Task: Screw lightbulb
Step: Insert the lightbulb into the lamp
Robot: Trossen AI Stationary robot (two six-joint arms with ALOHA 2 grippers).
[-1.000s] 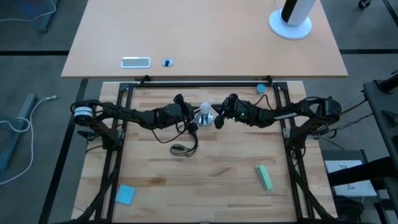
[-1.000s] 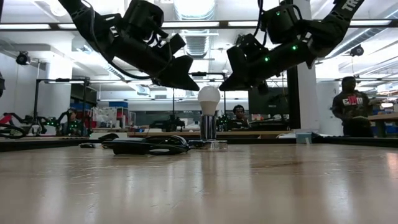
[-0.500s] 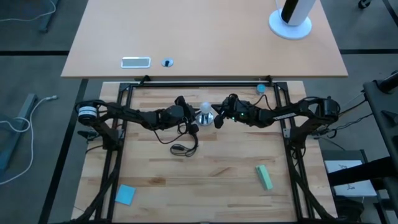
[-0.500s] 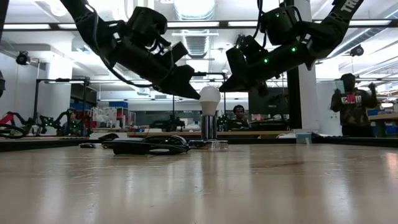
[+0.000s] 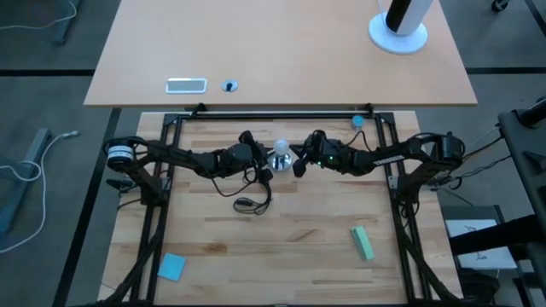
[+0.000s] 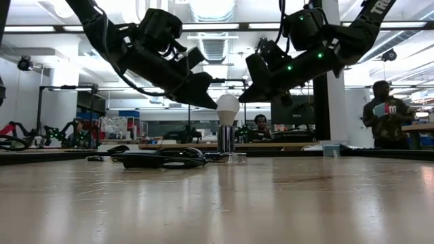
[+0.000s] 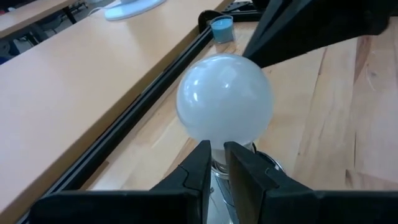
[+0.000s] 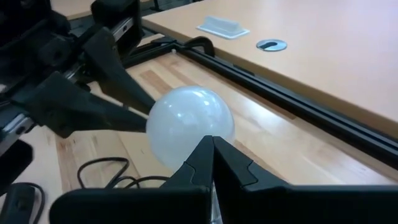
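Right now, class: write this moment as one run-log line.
lightbulb upright in socket | left gripper nearly shut beside it | right gripper shut beside it

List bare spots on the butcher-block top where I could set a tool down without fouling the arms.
Free: the near strip between the blue pad and the green block, and the far corners behind the arms. Crowded: the middle, where the left gripper and right gripper flank the lightbulb in its socket, the black cord looping just in front.

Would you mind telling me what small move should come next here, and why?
Probably the left claw should open a little and close on the lightbulb to twist it. The bulb stands upright in the socket, both claws flank it, neither grips it, and the right claw is shut.
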